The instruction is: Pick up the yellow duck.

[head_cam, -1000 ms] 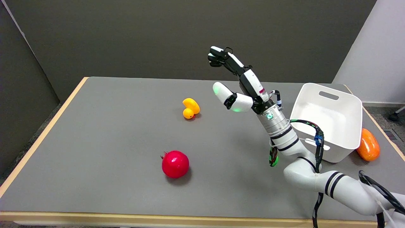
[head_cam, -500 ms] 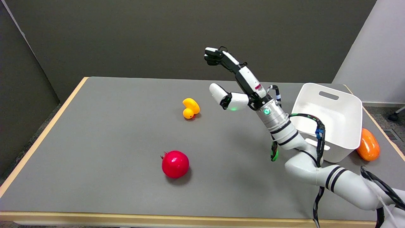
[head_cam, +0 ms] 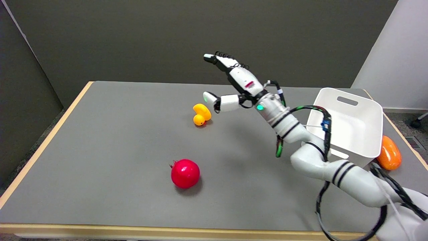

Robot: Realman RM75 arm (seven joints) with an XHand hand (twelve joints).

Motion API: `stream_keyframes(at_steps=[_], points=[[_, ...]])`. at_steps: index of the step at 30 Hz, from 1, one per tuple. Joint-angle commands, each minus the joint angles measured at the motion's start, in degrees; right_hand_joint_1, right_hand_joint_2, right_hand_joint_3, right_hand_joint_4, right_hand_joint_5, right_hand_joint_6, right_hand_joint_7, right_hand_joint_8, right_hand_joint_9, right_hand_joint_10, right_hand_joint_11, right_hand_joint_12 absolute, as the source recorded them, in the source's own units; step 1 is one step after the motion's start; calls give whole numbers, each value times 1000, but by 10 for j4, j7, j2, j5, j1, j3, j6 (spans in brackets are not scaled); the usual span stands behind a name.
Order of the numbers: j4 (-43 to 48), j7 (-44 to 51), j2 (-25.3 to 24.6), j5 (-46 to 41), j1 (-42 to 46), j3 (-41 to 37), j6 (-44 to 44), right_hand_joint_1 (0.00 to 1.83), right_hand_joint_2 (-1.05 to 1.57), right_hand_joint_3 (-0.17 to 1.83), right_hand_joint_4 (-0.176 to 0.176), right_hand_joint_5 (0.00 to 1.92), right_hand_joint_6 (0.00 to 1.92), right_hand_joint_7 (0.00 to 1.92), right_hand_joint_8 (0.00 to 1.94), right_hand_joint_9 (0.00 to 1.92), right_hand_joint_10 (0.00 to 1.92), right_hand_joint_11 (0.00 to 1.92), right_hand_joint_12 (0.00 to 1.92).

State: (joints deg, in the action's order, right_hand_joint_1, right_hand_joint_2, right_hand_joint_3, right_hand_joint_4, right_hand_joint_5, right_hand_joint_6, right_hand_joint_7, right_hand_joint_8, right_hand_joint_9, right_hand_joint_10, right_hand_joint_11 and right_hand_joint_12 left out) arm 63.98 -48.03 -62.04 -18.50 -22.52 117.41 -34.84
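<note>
The yellow duck (head_cam: 201, 114) lies on the grey table (head_cam: 110, 140), a little beyond its middle. My right hand (head_cam: 234, 83) hangs in the air just right of the duck and above it, palm turned toward it. Its fingers are stretched out to the upper left and the thumb juts out lower, close over the duck's right side. Nothing is in the hand and it does not touch the duck.
A red pomegranate (head_cam: 185, 173) sits nearer the front, left of my forearm. A white bin (head_cam: 347, 124) stands at the right behind the arm, with an orange fruit (head_cam: 389, 154) beside it near the table's right edge.
My right arm has swung left and tilted lower, carrying the open hand from mid-table to just beside the duck. The duck and the pomegranate have stayed put.
</note>
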Motion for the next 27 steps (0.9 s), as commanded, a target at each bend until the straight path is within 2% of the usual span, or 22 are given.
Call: stream_keyframes(at_steps=[1,2,4,8,27], points=[[-130,217,-136,4,-136,58,243,592,624,885,-66,119,350,153,320,51,698,-1,992],[-135,217,-140,4,-141,68,252,580,593,945,-75,94,403,129,389,49,702,-1,1028],[-143,217,-146,7,-144,78,259,591,622,869,-76,117,343,155,323,49,711,-1,1020],[-168,217,-159,4,-139,83,263,556,581,943,-79,73,398,114,400,44,703,-1,1032],[-160,217,-148,4,-88,49,259,548,600,947,-82,121,412,225,454,130,753,-1,1064]])
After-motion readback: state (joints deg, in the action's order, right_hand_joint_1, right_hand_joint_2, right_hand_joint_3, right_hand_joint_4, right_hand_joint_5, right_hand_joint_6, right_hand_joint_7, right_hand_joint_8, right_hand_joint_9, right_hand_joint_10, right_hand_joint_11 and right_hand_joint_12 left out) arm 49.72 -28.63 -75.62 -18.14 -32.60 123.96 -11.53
